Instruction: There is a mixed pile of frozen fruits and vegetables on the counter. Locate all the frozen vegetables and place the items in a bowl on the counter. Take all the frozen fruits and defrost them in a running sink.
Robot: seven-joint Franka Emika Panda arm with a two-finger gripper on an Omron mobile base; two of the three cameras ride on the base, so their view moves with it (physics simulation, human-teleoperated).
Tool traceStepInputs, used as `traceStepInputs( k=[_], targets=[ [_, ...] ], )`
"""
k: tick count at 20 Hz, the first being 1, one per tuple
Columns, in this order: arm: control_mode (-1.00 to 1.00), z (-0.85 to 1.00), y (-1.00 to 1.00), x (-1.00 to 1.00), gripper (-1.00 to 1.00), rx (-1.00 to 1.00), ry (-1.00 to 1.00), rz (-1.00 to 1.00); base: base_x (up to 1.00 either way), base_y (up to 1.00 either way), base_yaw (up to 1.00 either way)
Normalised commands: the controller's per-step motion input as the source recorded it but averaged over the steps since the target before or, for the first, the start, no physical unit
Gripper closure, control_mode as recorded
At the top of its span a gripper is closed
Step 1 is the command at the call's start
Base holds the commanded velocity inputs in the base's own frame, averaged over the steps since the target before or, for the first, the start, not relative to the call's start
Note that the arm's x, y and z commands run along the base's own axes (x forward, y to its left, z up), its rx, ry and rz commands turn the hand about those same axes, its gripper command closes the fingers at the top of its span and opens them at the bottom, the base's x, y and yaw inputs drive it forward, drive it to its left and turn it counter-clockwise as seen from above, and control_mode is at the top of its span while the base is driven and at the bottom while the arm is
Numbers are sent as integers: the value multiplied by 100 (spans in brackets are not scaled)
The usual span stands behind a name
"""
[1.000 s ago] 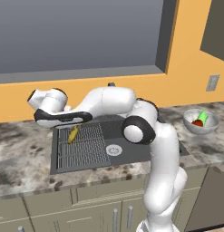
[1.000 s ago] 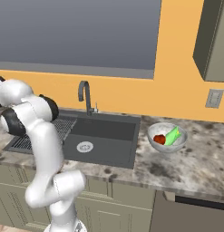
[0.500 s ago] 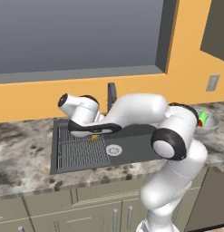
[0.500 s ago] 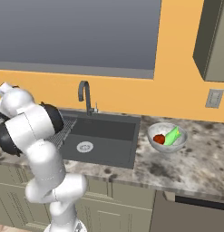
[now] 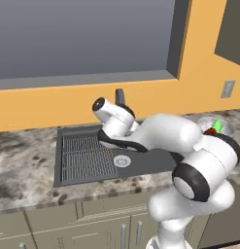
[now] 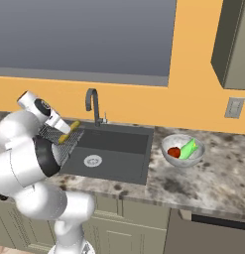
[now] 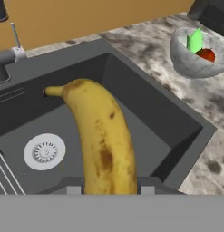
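Gripper (image 7: 106, 189) clenched on the banana (image 7: 100, 136), at the bottom centre of the hand view; two dark finger tips (image 7: 73, 186) pressed against the fruit on both sides near its lower end. Banana yellow with brown spots, rising from the bottom centre toward the upper left of that view, dark stem tip up. Seen also in the right base view as a small yellow piece (image 6: 70, 130) at the end of the hand, left of centre, above the ribbed rack of the sink (image 6: 114, 163).

Below the banana in the hand view, dark-grey basin of the sink (image 7: 131, 99) with the round silver drain (image 7: 44, 151) at lower left. Faucet (image 7: 4, 54) at the upper left edge there; in the right base view, dark and arched (image 6: 92, 104), behind the basin.

Bowl (image 7: 188, 63) at the upper right of the hand view, on the speckled counter (image 7: 195, 127), apart from the sink rim. Inside it a light-green vegetable (image 7: 194, 41) and a red tomato (image 7: 206, 54), touching each other. Same bowl (image 6: 182, 151) right of centre in the right base view, green piece (image 6: 188, 148) leaning across, tomato (image 6: 174, 152) at its left.

In the left base view, sink (image 5: 82, 155) at centre left, bowl (image 5: 222, 126) at the right edge behind the white arm.
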Motion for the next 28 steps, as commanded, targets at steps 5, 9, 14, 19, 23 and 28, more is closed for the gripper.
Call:
traceStepInputs(
  k=[5,9,14,19,23,28],
  targets=[
    [-100,17,-59,11,100,8,1,3,0,0,0],
    [-100,11,-59,11,100,9,1,3,0,0,0],
    [-100,1,-53,20,100,10,4,4,0,0,0],
    [-100,0,-47,17,100,11,4,6,0,0,0],
    [-100,0,-40,12,100,10,4,6,0,0,0],
    [-100,-5,-26,16,100,7,4,7,0,0,0]
  ],
)
